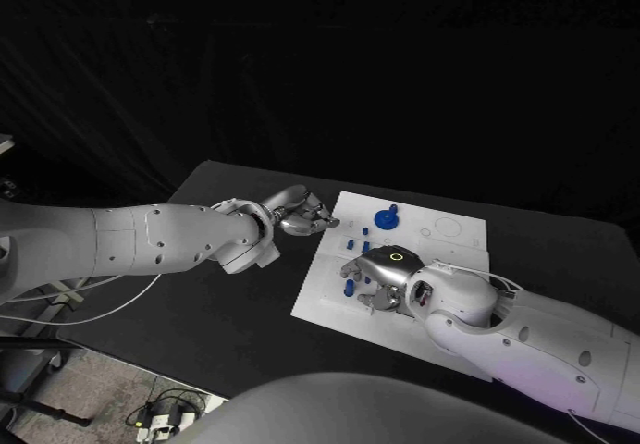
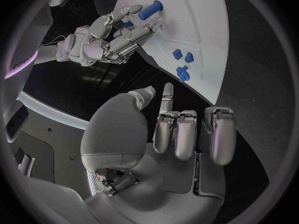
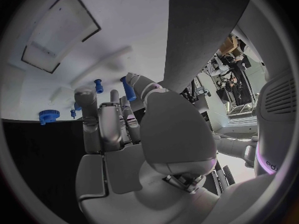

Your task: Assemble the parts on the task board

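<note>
Task board (image 1: 447,242), a white plate, lies in the middle of the black worktop (image 1: 220,305), between the two hands. The right hand (image 1: 376,277) rests over the near part of the board, palm down, its arm reaching in from the near right. In the right wrist view its fingers (image 3: 102,119) are curled downward toward the board, and a blue cylindrical peg (image 3: 127,88) stands on the board beyond the thumb tip and the neighbouring fingertip, not held. In the left wrist view the same peg (image 2: 149,10) stands on the white surface near those fingertips. In the head view a blue part (image 1: 350,288) shows just beside that hand's fingers.

The left hand (image 1: 301,213) hovers at the board's edge on the robot's left, its arm stretched across the worktop. Its fingers (image 2: 187,134) are folded in toward the palm with the thumb alongside, and nothing lies in them.

Beyond the right hand, further out on the board, stands a round blue gear-like part (image 1: 386,218). Small blue pegs (image 1: 365,246) stand between that part and the right hand. The left wrist view shows the gear-like part and small pegs just ahead of the left hand's fingertips.
</note>
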Action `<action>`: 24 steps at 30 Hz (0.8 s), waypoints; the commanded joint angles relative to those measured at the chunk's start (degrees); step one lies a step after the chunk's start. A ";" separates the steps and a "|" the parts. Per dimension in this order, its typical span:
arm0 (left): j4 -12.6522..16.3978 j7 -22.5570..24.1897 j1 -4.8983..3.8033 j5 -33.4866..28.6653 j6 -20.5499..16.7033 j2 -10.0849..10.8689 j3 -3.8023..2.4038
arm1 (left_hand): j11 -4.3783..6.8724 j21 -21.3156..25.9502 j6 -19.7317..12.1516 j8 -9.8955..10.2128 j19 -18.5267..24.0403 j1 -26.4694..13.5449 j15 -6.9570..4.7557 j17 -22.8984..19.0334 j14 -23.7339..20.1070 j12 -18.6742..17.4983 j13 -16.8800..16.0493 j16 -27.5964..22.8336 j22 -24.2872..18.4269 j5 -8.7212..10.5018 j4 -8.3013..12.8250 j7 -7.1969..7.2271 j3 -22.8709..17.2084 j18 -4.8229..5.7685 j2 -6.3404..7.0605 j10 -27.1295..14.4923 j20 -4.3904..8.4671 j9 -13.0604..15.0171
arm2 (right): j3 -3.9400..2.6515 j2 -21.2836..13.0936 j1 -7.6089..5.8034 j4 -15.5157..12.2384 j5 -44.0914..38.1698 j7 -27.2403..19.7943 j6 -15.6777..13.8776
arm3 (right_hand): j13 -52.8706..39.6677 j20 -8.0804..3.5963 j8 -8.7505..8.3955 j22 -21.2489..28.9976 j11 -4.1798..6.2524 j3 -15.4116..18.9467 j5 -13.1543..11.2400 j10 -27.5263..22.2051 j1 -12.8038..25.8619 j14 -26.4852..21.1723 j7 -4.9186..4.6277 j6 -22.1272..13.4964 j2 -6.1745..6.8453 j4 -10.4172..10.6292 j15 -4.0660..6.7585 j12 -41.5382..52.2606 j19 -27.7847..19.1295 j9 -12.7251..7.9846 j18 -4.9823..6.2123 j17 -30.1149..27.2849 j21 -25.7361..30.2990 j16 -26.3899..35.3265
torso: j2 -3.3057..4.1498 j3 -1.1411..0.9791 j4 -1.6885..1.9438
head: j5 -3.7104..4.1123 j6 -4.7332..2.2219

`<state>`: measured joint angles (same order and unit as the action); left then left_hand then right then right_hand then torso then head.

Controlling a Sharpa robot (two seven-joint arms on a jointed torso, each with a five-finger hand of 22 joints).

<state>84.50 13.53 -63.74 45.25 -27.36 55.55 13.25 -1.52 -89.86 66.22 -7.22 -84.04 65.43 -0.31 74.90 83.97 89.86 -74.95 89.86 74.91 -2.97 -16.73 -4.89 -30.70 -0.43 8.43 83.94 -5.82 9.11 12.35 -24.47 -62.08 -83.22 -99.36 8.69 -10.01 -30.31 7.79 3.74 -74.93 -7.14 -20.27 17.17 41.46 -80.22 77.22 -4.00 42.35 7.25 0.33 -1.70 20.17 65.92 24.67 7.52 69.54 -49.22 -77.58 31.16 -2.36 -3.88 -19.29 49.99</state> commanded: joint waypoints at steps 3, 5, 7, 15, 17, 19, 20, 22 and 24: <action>0.04 -0.06 -0.03 -0.05 1.08 -0.23 -0.03 | 0.17 -0.14 -0.14 -0.08 -5.96 0.77 -0.38 15.10 6.03 0.14 -15.05 0.14 15.09 -0.06 0.09 0.05 -0.31 0.43 -0.02 6.06 0.06 -0.07 | -0.08 -2.17 -0.36 -2.03 -0.67 -1.78 -8.10 | 0.10 0.79 -0.33 -3.33 -1.14 2.53 -0.53 -6.34 -0.05 -3.22 3.24 -10.20 0.26 0.08 -1.00 -0.49 -3.06 -4.82 1.06 -3.72 4.39 2.07 | -0.02 0.01 -0.03 | 0.01 0.01; 0.04 -0.04 -0.03 -0.05 1.11 -0.28 -0.03 | 0.17 -0.14 -0.14 -0.08 -5.96 0.77 -0.38 15.10 6.03 0.14 -15.05 0.14 15.09 -0.06 0.09 0.05 -0.31 0.43 -0.02 6.06 0.06 -0.07 | -0.20 -3.34 -0.78 -3.14 -0.64 -2.02 -9.72 | 0.31 1.02 -0.34 -3.12 -1.23 3.85 -1.32 -7.91 -0.47 -3.90 3.84 -13.12 0.14 0.50 -1.13 -0.20 -3.77 -7.04 1.29 -4.47 5.49 2.27 | 0.01 0.01 -0.02 | 0.09 0.01; 0.06 0.07 -0.03 -0.05 1.08 -0.30 -0.03 | 0.17 -0.14 -0.14 -0.08 -5.96 0.77 -0.38 15.10 6.03 0.14 -15.05 0.14 15.09 -0.06 0.09 0.05 -0.31 0.43 -0.02 6.06 0.06 -0.07 | -0.41 -4.83 -1.27 -4.57 -0.39 -2.28 -11.35 | 0.44 1.17 -0.14 -2.93 -1.37 4.67 -1.88 -8.81 -0.76 -4.49 3.80 -12.56 0.04 0.95 -1.27 0.11 -4.37 -7.33 1.44 -5.13 6.46 2.51 | 0.04 -0.01 -0.03 | 0.32 0.01; -0.62 5.19 0.00 -1.05 -1.63 -1.14 -0.03 | 0.39 -0.14 0.41 -0.76 -5.96 3.36 -0.51 15.10 6.03 0.14 -15.05 0.14 15.09 -0.14 0.17 0.35 -0.71 0.43 0.14 6.06 0.14 0.14 | -0.75 -13.13 -6.01 -9.70 5.63 -10.53 -14.12 | 0.64 1.90 0.87 -3.19 -1.83 5.26 -2.87 -6.84 -2.12 -3.90 3.05 -8.07 -1.73 2.00 -2.05 3.07 -3.62 -7.29 1.42 -4.25 5.90 0.95 | -0.13 0.05 -0.15 | 2.31 0.01; -0.58 6.92 0.01 -1.39 -2.50 -1.33 -0.03 | 0.49 -0.14 0.49 -0.97 -5.96 4.51 -0.60 15.10 6.03 0.14 -15.05 0.14 15.09 -0.21 0.25 0.46 -0.92 0.43 0.52 6.06 0.21 0.21 | -0.72 -15.66 -6.73 -10.87 6.40 -12.28 -14.55 | 0.97 1.77 1.60 -3.48 -1.54 5.65 -4.54 -6.12 -1.85 -3.47 2.73 -5.65 -2.11 2.73 -1.73 3.79 -2.80 -7.10 1.30 -3.80 4.67 0.34 | -0.05 0.03 -0.16 | 3.19 0.01; -0.47 8.06 0.02 -1.53 -2.94 -1.43 -0.03 | 0.61 -0.14 0.58 -1.27 -5.96 6.79 -0.74 15.10 6.03 0.14 -15.05 0.14 15.09 -0.39 0.74 0.61 -1.50 0.43 1.03 6.06 0.34 0.32 | -0.69 -17.52 -7.00 -11.52 6.95 -14.15 -15.69 | 1.36 1.29 2.41 -4.96 -0.86 6.07 -5.33 -3.67 -1.40 -0.16 2.44 -3.66 -2.27 3.57 -1.10 4.87 1.83 -7.33 0.28 -0.87 -1.65 -1.81 | 0.04 -0.01 -0.08 | 4.40 0.01; -0.42 8.74 0.02 -1.58 -3.07 -1.49 -0.04 | 0.68 -0.14 0.60 -1.41 -5.96 8.13 -0.82 15.10 6.03 0.14 -15.05 0.14 15.09 -0.57 1.24 0.66 -1.91 0.43 1.26 6.06 0.40 0.38 | -0.67 -18.65 -7.04 -11.83 7.38 -15.40 -16.57 | 1.98 0.91 2.46 -5.54 -0.52 6.09 -5.33 -2.65 -1.42 1.53 2.44 -3.20 -2.33 3.96 -0.55 4.81 4.10 -7.64 -0.24 0.42 -4.39 -2.64 | 0.06 -0.02 -0.06 | 4.92 0.01; -0.36 10.49 0.02 -1.93 -3.18 -1.66 -0.04 | 0.73 -0.14 0.49 -1.75 -5.96 10.67 -0.87 15.10 6.03 0.14 -15.05 0.14 15.09 -0.79 1.61 0.62 -2.98 0.43 1.69 6.06 0.53 0.53 | -0.63 -21.49 -6.86 -12.48 8.73 -18.23 -19.37 | 4.17 -1.08 3.53 -8.13 1.66 6.21 -6.05 4.14 -0.69 7.52 3.59 0.05 -1.59 5.74 1.23 4.77 11.86 -8.05 -2.01 7.36 -15.30 -6.47 | 0.07 -0.04 0.04 | 5.83 0.01; -0.27 12.22 0.01 -3.00 -3.24 -1.80 -0.05 | 0.67 0.55 0.11 -2.09 -4.88 11.89 -0.81 15.10 6.03 0.14 -15.05 0.14 14.72 -0.79 0.88 0.45 -3.65 0.15 2.11 6.06 0.52 0.69 | -0.57 -24.14 -6.67 -12.81 10.29 -20.53 -21.59 | 6.20 -1.62 4.26 -9.40 2.52 6.08 -7.15 9.34 0.65 9.24 2.76 2.94 -1.59 8.08 1.67 3.79 15.26 -8.24 -3.21 9.32 -20.49 -7.29 | 0.06 0.00 0.01 | 6.81 0.01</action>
<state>84.00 20.31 -63.72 44.20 -29.19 53.92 13.24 -1.09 -89.53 66.73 -9.11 -84.04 76.89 -0.82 74.95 83.86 89.86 -74.93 89.86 74.91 -3.64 -15.72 -4.38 -34.12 -0.42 10.45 83.94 -5.82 9.75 11.76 -48.16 -68.87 -95.74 -92.70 -4.86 -26.17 -24.64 6.35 7.77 -74.91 -4.91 -14.17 10.29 49.33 -80.03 83.55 -1.03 44.50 5.52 7.79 -0.07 24.21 80.04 16.48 4.79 74.79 -67.95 -84.52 31.17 -2.37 -3.93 -13.71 49.99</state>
